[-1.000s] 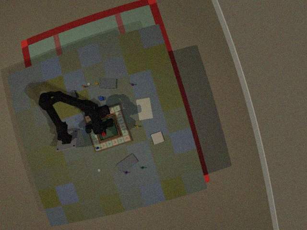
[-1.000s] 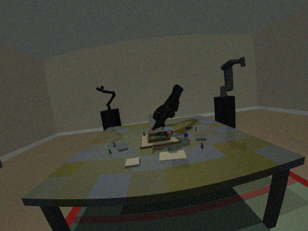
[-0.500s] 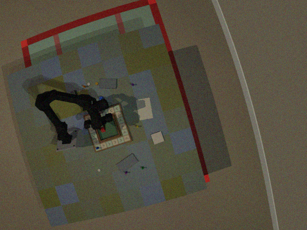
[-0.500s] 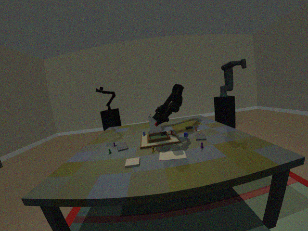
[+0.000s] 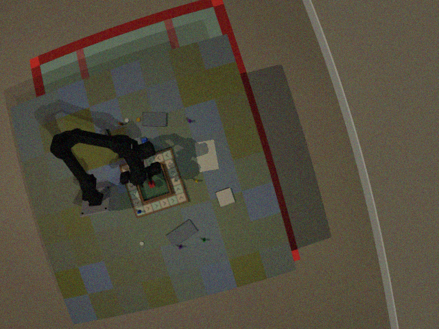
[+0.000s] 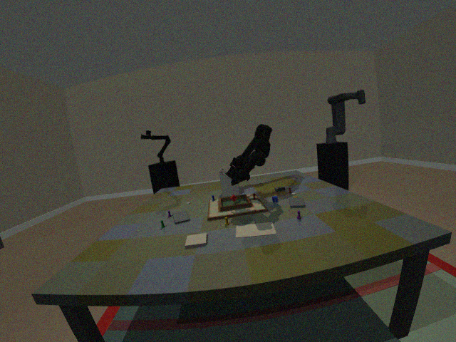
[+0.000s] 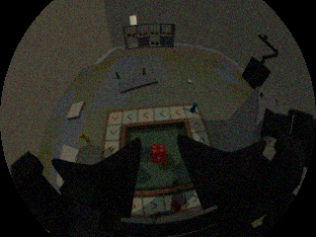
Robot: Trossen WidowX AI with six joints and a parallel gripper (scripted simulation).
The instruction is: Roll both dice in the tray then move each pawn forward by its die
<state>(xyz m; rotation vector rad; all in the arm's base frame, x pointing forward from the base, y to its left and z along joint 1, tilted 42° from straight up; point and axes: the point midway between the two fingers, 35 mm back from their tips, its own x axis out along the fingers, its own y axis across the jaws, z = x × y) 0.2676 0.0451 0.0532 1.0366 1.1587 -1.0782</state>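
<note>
My gripper [image 5: 150,177] [image 6: 234,183] [image 7: 158,140] is open above the tray [image 5: 158,193] [image 6: 235,208] [image 7: 158,192]. The red die [image 5: 151,186] [image 6: 234,197] [image 7: 158,153] is clear below the fingertips, within the tray's outline; whether it touches the floor I cannot tell. The blue die [image 5: 144,140] [image 6: 275,199] lies on the table outside the board. The blue pawn [image 5: 139,211] [image 6: 212,197] [image 7: 194,107] stands on a corner square. The red pawn [image 6: 254,196] [image 7: 176,203] is on the track side nearest the blue die, hidden by my arm in the top view.
A yellow pawn [image 5: 196,180] [image 6: 226,221] is beside the board. Purple pawns [image 5: 189,120] [image 5: 180,247], a green pawn [image 5: 204,239], grey flat boxes [image 5: 154,119] [image 5: 182,232], a white sheet [image 5: 211,159] and a white box [image 5: 225,197] lie around it.
</note>
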